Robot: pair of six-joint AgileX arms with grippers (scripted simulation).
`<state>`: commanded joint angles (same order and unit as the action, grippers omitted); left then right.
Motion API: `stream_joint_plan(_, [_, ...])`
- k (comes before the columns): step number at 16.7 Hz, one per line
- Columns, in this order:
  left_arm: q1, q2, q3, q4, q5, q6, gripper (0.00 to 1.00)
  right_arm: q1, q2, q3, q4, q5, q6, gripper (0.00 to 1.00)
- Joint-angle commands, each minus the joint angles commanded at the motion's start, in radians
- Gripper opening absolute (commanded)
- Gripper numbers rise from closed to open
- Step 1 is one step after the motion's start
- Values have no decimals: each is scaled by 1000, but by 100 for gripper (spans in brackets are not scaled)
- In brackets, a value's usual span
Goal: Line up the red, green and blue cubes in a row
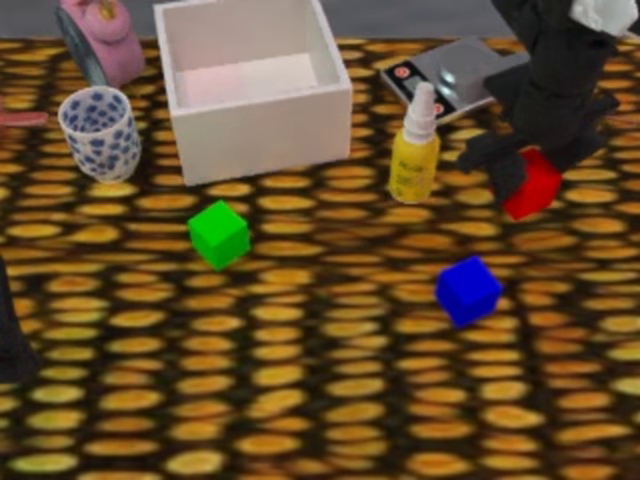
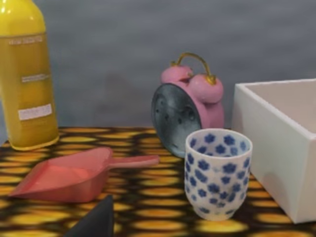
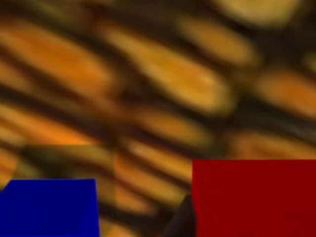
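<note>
The red cube [image 1: 537, 185] is at the table's far right, between the fingers of my right gripper [image 1: 528, 172], which is shut on it. In the right wrist view the red cube [image 3: 254, 197] fills the corner with one dark finger [image 3: 178, 222] against its side; the other finger is hidden. I cannot tell whether the cube rests on the cloth. The blue cube [image 1: 468, 290] [image 3: 49, 207] lies nearer the front, left of the red one. The green cube [image 1: 219, 233] sits left of centre. My left arm [image 1: 10, 340] is parked at the left edge, one finger [image 2: 96, 217] showing, open.
A big white box [image 1: 265, 135] stands at the back, with a yellow spray bottle [image 1: 414, 160] and a grey scale [image 1: 450, 75] to its right. A blue-flowered cup [image 1: 100, 135], a pink alarm clock [image 1: 100, 40] and a pink scoop [image 2: 64, 177] are at the back left.
</note>
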<state>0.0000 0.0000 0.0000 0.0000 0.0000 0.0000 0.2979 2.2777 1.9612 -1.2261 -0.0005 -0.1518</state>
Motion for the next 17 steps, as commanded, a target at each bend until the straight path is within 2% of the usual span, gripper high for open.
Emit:
stream_joint_plan(4, [0, 0, 0, 0, 0, 0, 100, 4, 8, 8, -2, 0, 15, 0])
stream_joint_plan(7, [0, 0, 0, 0, 0, 0, 100, 67, 41, 71, -34, 3, 113, 0])
stream_joint_plan(11, [0, 0, 0, 0, 0, 0, 100, 206, 110, 203, -106, 10, 361, 0])
stream_joint_plan(17, [0, 0, 0, 0, 0, 0, 100, 452, 217, 411, -229, 19, 830, 0])
